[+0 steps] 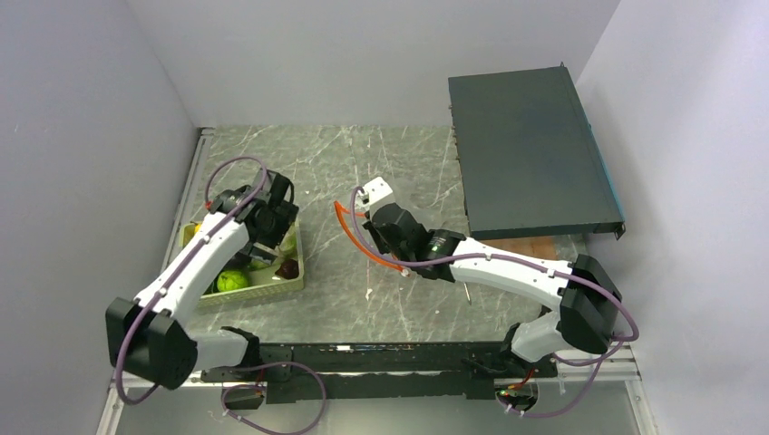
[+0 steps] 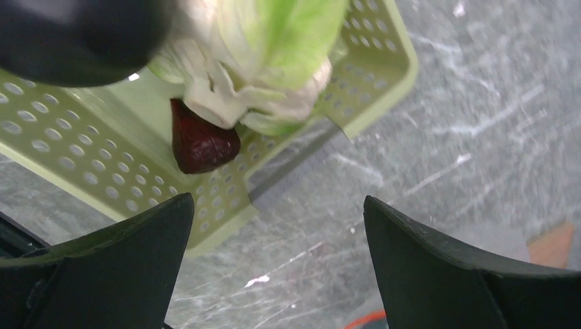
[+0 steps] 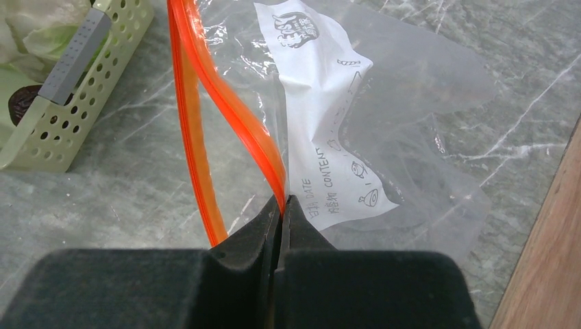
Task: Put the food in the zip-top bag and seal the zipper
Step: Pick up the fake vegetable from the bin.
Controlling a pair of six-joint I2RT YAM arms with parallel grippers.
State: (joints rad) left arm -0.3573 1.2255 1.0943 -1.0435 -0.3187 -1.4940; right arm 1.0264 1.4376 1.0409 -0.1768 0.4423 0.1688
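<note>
The step in hand looks like the first pick: the left gripper point(image 2: 277, 205) hangs over the light green basket point(image 2: 89, 157) with its jaws wide apart and nothing between them, while the right gripper point(image 3: 279, 205) is pressed together on the orange zipper point(image 3: 233, 116) at the mouth of the zip-top bag point(image 3: 411, 123). The bag is held up above the marbled surface point(image 3: 137, 178) near the middle, just right of the basket, and no food shows inside it, so the task seems barely begun. The next move probably calls for the left gripper to lower onto one piece and close, most likely the whitish-green leafy piece point(image 2: 274, 62) or the dark purple piece point(image 2: 202, 144) touching its lower edge. Both sit close to the basket's perforated wall, so the jaws need to straddle a piece without catching the rim. The right gripper would then have to keep the pinched lip up so the mouth stays open. The left wrist view alone shows those two pieces up close and the gap between the jaws. The right wrist view alone shows the pinch on the strip, the two zipper tracks parted, and the bag's printed white label. Only the top view shows a round green fruit point(image 1: 232, 280) at the basket's near end, and how both arms stand relative to each other.
</note>
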